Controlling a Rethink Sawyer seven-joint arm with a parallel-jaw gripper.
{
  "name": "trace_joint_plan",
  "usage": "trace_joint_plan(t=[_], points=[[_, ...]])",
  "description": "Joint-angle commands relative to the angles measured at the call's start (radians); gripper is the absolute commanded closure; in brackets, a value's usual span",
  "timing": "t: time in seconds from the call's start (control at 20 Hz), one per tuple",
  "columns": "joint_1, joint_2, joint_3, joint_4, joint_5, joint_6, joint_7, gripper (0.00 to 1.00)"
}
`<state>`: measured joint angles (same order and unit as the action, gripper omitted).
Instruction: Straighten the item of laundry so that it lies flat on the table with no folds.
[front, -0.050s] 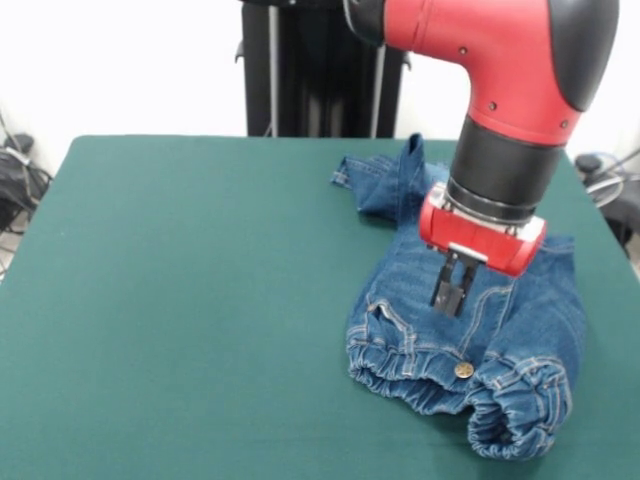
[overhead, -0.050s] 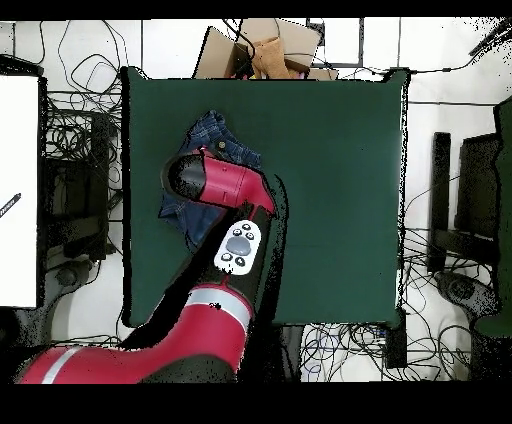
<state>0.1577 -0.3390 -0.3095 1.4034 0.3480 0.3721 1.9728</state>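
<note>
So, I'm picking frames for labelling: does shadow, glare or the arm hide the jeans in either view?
Front view: even light, no glare; the gripper hangs over the jeans, covering only a small patch, and the table shows little shadow. Overhead view: the arm covers much of the jeans.

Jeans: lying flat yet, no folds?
No. In the front view the jeans are bunched, with the waistband rolled up at the near edge and one leg crumpled toward the far side of the table.
</note>
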Motion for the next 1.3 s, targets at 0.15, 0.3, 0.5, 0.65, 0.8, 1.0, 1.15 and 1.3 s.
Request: trace_joint_plan(t=[0.15, 0.3, 0.5, 0.65, 0.8, 1.0, 1.15, 1.3], points=[[0.005, 0.093, 0.038, -0.07, 0.045, 0.03, 0.224, 1.0], [0.018, 0.114, 0.03, -0.089, 0.049, 0.037, 0.232, 1.0], [0.046, 0.122, 0.014, -0.09, 0.061, 0.049, 0.257, 1.0], [0.039, 0.121, 0.013, -0.092, 0.064, 0.042, 0.247, 1.0], [0.029, 0.115, 0.036, -0.066, 0.068, 0.007, 0.235, 1.0], [0.017, 0.097, 0.056, -0.03, 0.07, -0.025, 0.223, 1.0], [0.01, 0.079, 0.057, -0.02, 0.066, -0.01, 0.207, 1.0], [0.0, 0.078, 0.073, -0.006, 0.059, -0.028, 0.194, 1.0]])
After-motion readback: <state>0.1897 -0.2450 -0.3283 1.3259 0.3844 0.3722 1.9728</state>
